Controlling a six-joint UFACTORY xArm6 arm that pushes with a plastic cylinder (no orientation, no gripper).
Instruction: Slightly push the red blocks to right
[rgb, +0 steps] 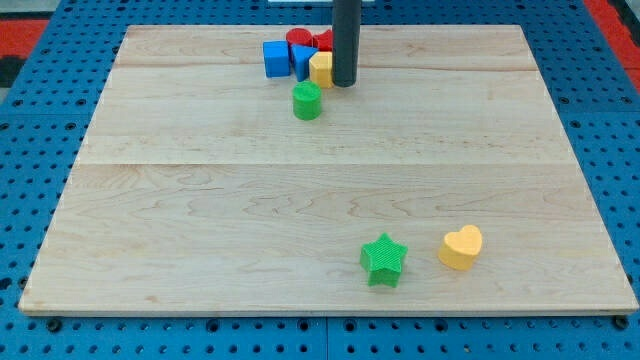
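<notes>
My tip (344, 84): lower end of my straight dark rod, standing near the middle of the board's top edge, just to the view's right of the yellow block and touching or nearly touching it; I cannot tell which
Claw state: I carry no jaws, only the rod, so there is nothing to stand apart or together
Red blocks: red cylinder (298, 38) close to the top edge; second red block (323, 40) just to its right, partly hidden behind my rod, shape unclear
Blue cube (276, 59): at the left of the cluster, beside the red cylinder
Second blue block (301, 62): between the blue cube and the yellow block, shape unclear
Yellow block (320, 69): below the red blocks, shape unclear
Green cylinder (307, 101): just below the cluster, apart from it
Green star (383, 260): near the bottom edge, right of centre
Yellow heart (461, 247): just right of the green star, not touching
Board (200, 200): light wood, on a blue perforated surface (40, 150)
</notes>
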